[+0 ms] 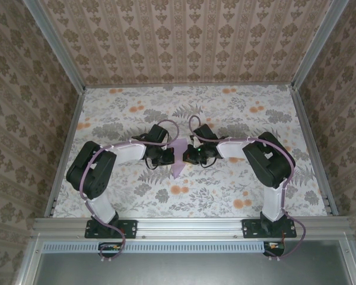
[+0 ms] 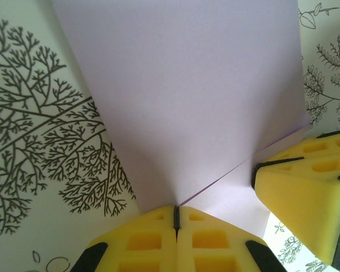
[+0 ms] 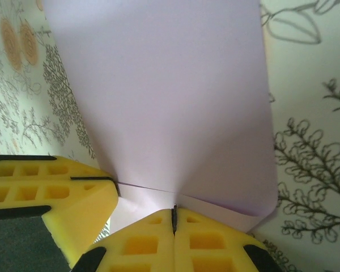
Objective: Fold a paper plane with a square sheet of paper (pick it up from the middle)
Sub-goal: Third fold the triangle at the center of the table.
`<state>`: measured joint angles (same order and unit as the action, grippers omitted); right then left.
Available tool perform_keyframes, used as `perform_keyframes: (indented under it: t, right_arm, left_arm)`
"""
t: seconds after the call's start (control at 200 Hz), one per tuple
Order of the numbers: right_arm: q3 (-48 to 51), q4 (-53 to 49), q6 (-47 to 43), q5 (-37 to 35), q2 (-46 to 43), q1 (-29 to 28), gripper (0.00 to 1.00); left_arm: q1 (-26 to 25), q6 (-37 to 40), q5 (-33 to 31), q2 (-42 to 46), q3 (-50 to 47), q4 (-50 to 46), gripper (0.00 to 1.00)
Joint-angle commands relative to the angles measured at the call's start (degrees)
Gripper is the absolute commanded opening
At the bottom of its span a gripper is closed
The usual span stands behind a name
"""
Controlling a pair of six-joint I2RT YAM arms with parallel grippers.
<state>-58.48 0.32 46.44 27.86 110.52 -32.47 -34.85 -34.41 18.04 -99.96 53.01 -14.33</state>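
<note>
Clearly we are in the middle of the folding, not at the pick-up or the finish. The thin lilac-purple sheet of paper (image 2: 187,102) sits over the middle of the flower-patterned tabletop (image 1: 225,196), and from above it reads as a narrow, pointed shape, no flat square.

Our left gripper (image 2: 176,211) is just left of the tabletop's centre, its ribbed yellow fingers (image 2: 147,243) pressed together with the edge of the sheet pinched in the seam between them. Our right gripper (image 3: 174,212) is just right of the tabletop's centre, clamped onto the same edge in the same way. The two sets of fingertips are close together, nearly touching, each one visible in the other's wrist camera.

A fine line (image 2: 243,164) runs across the paper between the two pinch points, and one layer seems to lie over another there. We take that for a fold being formed or held. We cannot tell whether the sheet rests on the tabletop or hangs just above it.

We judge the next move calls for keeping both pinches firm while the layers are lined up, then pressing the paper down against the tabletop so the crease sets sharp. Paper this thin could tear or buckle if we pull the two grips apart or twist one against the other.
</note>
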Motion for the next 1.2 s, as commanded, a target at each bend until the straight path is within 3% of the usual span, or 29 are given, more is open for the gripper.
perform_keyframes:
  t: [0.0, 0.4, 0.8, 1.195]
  right_arm:
    - [3.6, 3.2, 3.3, -0.9, 0.2, 2.6, 0.02]
    - [4.8, 2.1, 1.2, -3.1, -8.1, 5.1, 0.02]
    - [-0.3, 0.5, 1.1, -0.4, -0.8, 1.4, 0.02]
    - [1.5, -4.3, 2.5, -7.1, 1.3, 1.4, 0.02]
  left_arm:
    - [0.0, 1.7, -5.6, -3.4, -0.6, -3.5, 0.0]
    - [0.1, 3.0, -5.4, -4.8, 0.3, -3.4, 0.0]
    - [0.2, 4.8, -5.1, -4.9, 2.1, -4.3, 0.0]
    - [0.0, 2.6, -4.0, -0.6, 4.4, -4.0, 0.0]
